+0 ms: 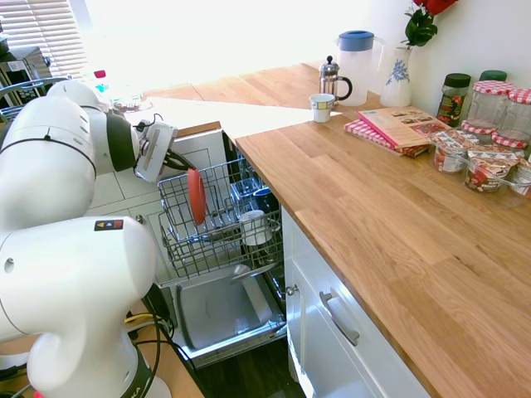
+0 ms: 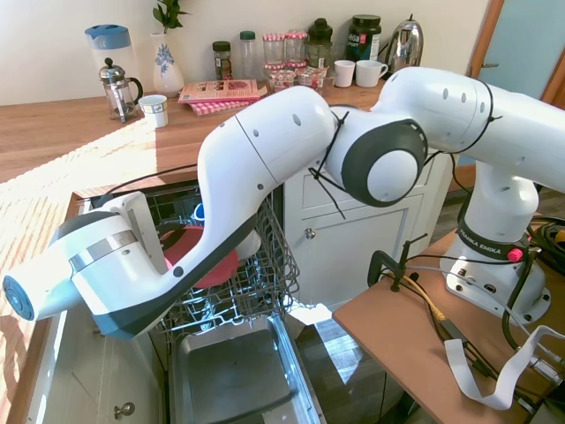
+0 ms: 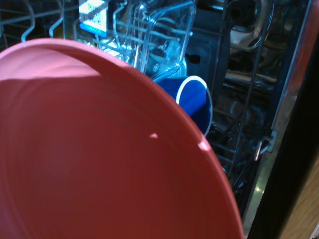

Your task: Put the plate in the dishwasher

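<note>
- Wrist view gives you one coral plate (image 3: 99, 149) filling most of the picture, with one blue cup (image 3: 194, 102) and a clear container (image 3: 154, 35) behind it inside the dishwasher.
- First exterior view shows you that same single plate (image 1: 197, 196) standing on edge in the grey wire rack (image 1: 220, 224), above the dropped door (image 1: 220, 311) of the dishwasher (image 1: 224, 249); a white mug (image 1: 253, 225) sits in the rack nearby.
- You see the pincer (image 1: 181, 162) at the plate's upper rim, but whether it is clamped or released cannot be told.
- Second exterior view hides most of the plate (image 2: 207, 261) behind the arm.
- On the worktop (image 1: 373, 207) you can count one French press (image 1: 333, 79) and one jug (image 1: 358, 54).
</note>
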`<state>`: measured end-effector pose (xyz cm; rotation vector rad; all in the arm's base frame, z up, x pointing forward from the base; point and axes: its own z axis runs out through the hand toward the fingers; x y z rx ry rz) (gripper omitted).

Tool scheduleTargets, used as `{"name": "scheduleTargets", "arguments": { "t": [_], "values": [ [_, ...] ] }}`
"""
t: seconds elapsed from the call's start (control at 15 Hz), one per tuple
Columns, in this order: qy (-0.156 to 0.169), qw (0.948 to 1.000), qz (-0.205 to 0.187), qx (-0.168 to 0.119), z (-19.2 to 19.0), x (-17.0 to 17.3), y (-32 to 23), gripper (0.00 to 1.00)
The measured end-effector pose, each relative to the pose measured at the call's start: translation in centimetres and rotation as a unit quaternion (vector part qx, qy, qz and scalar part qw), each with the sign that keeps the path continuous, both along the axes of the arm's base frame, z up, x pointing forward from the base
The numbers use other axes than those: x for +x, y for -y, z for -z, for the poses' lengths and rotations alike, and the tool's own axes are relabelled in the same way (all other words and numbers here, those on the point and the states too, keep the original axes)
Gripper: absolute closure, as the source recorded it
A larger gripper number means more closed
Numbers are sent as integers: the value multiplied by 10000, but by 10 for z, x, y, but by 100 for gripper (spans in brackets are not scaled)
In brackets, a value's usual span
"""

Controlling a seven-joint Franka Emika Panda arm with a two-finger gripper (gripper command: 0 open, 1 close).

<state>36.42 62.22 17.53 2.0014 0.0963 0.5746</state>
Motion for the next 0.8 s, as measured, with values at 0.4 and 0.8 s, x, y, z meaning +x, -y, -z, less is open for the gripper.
{"name": "scheduleTargets", "arguments": {
  "t": [0.4, 0.8],
  "values": [
    [-1215, 9888, 847, -159, -10, -5, 20, 0],
    [-1954, 9711, 1368, 52, -30, 0, 32, 0]
  ]
}}
